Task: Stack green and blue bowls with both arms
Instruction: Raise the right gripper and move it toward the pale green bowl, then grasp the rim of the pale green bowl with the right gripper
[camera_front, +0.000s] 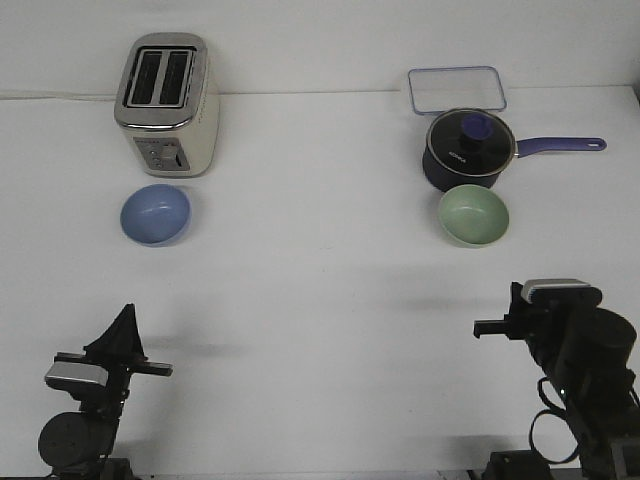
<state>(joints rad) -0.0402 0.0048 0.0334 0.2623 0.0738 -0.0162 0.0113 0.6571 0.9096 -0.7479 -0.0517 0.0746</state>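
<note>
1. Front view is showing both bowls sitting apart on the white table (320, 330), neither one lifted, so stacking is not yet begun.
2. Left pincer (122, 325) is hanging low at the near edge; the blue bowl (155, 214) is lying well ahead of it, just before the toaster (167, 103).
3. Right pincer (495, 327) is hovering near its own edge; the green bowl (474, 215) is sitting ahead of it, touching or nearly touching the navy saucepan (468, 150).
4. Both pincers are pressed together; both are carrying nothing.
5. Reaching, grasping, carrying and nesting are all remaining, judging by this layout.
</note>
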